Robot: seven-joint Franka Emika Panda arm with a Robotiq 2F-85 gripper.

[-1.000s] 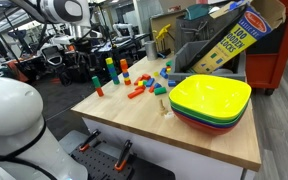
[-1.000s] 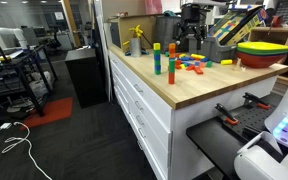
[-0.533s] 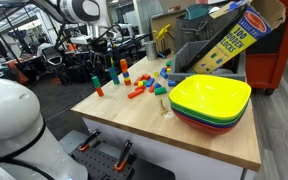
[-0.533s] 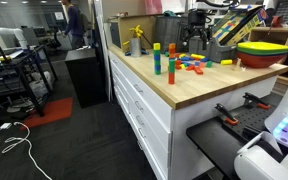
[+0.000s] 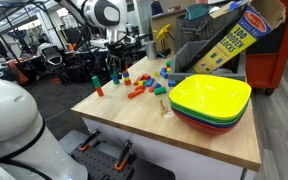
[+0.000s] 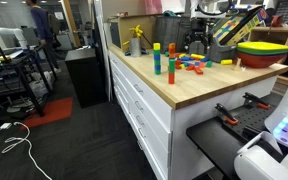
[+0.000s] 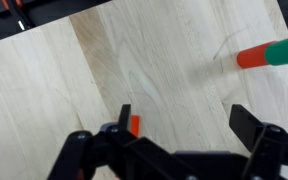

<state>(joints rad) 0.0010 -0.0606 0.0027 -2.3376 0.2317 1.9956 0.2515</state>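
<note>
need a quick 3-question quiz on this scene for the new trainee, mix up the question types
1. True or false: the gripper is shut in the wrist view.
2. The top bowl of the stack is: A yellow, B blue, C red.
3. Fill in: in the wrist view, the red-and-green block lies on a ___ table.

Key: 1 false, the fingers stand wide apart. 2 A. 3 wooden.
</note>
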